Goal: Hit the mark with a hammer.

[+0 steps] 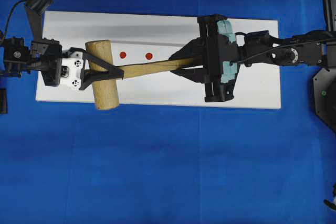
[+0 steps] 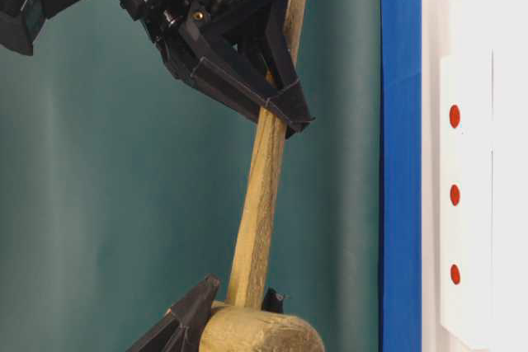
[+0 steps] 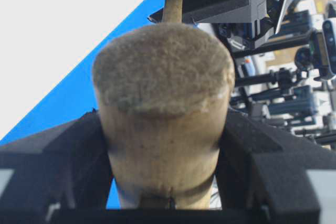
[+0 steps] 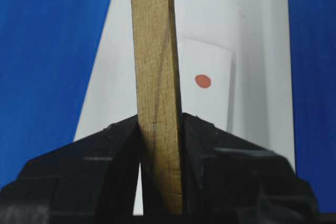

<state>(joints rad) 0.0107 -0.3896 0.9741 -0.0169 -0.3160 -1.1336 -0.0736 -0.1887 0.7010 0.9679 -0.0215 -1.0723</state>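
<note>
Left gripper (image 1: 100,73) jaws clamp the hammer (image 1: 105,74) head, right gripper (image 1: 181,64) jaws pinch its handle, seemingly lifted above the white board (image 1: 252,85).

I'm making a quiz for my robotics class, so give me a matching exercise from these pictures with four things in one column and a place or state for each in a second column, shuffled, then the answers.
Column one:
1. hammer head
2. hammer handle
3. red marks
4. white board

Column two:
A. lying on the blue cloth
B. clamped in the right gripper
C. painted on the board, beside the handle
D. held between the fingers of the left gripper

Pairs: 1-D, 2-B, 3-C, 4-A
</note>
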